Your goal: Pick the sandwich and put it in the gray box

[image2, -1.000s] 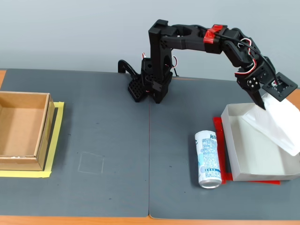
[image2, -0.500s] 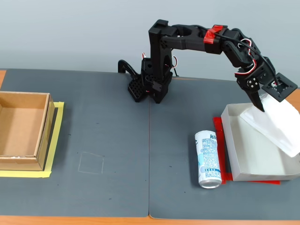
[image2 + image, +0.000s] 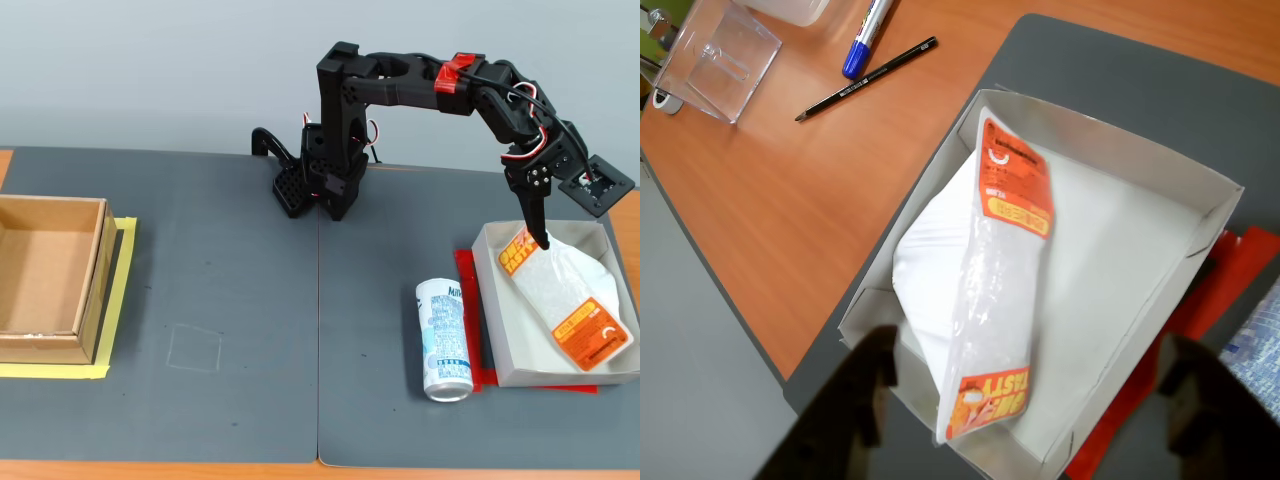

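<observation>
The sandwich [image 3: 557,292] lay label-up inside the gray box [image 3: 535,371]. The end effector [image 3: 1025,400] hung above it, fingers spread wide, gripping nothing.

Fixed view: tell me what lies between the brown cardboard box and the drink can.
In the fixed view, yellow tape and dark mat with a faint square outline lie between the brown cardboard box and the drink can.

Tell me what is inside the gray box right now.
The sandwich lies inside the gray box, label side up with orange labels at both ends, released from the gripper. The box floor beneath the packet is covered; nothing else shows in it.
</observation>
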`<state>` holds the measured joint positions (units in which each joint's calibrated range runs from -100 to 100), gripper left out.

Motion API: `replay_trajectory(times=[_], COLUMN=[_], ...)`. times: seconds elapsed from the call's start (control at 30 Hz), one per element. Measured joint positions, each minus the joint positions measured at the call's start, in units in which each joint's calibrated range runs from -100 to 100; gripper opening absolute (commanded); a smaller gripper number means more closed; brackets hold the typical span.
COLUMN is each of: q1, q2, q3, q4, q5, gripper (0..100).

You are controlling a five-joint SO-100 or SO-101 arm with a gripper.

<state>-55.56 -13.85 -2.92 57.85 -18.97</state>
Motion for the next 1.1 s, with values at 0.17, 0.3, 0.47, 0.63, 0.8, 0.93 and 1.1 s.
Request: replay_trajectory(times=[0.17, 0.3, 0.47, 0.63, 0.8, 0.93, 1.1], q1=[3.0, 7.8, 15.4, 23.9, 34.5, 40.6, 43.6], q2=[-0.9, -5.5, -14.4, -25.4, -35.5, -42.3, -49.5], q3=[0.0, 3.7, 12.4, 24.0, 35.4, 42.9, 54.5], q4=[3.9, 8.1, 9.1, 9.1, 9.1, 8.0, 0.3], q5=[0.0, 1.4, 4.3, 6.2, 7.7, 11.5, 13.7], gripper=[27, 16, 2, 2, 2, 2, 2])
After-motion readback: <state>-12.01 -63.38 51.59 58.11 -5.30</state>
